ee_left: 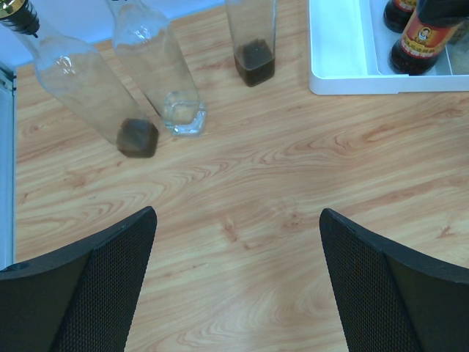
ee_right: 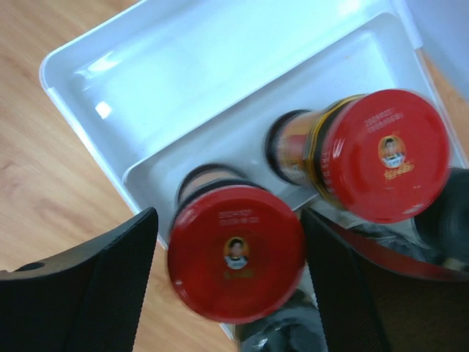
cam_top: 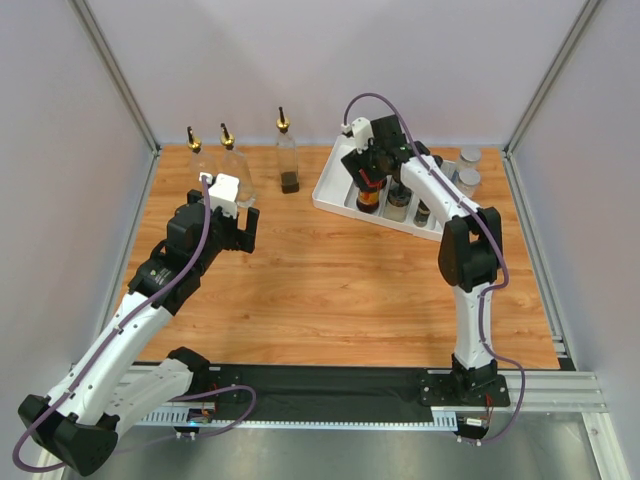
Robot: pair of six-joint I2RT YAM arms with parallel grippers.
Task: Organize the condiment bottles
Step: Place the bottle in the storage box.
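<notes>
Three tall clear pourer-spout bottles [cam_top: 232, 165] stand at the back left; in the left wrist view they are the left one [ee_left: 137, 137], the middle one [ee_left: 183, 114] and the right one [ee_left: 254, 62]. My left gripper [cam_top: 233, 235] is open and empty just in front of them, over bare wood [ee_left: 238, 279]. My right gripper [cam_top: 368, 185] hovers over the white divided tray [cam_top: 335, 195], open, its fingers on either side of a red-lidded dark jar [ee_right: 236, 253]. A second red-lidded jar [ee_right: 385, 154] stands beside it. Two silver-lidded shakers [cam_top: 467, 170] stand behind the tray.
The tray [ee_left: 337, 66] also holds small dark-capped jars [cam_top: 398, 200], and its left compartment [ee_right: 220, 66] shows white. The wooden table [cam_top: 330, 290] is fenced by grey walls and a metal frame. A black mat lies at the near edge by the arm bases.
</notes>
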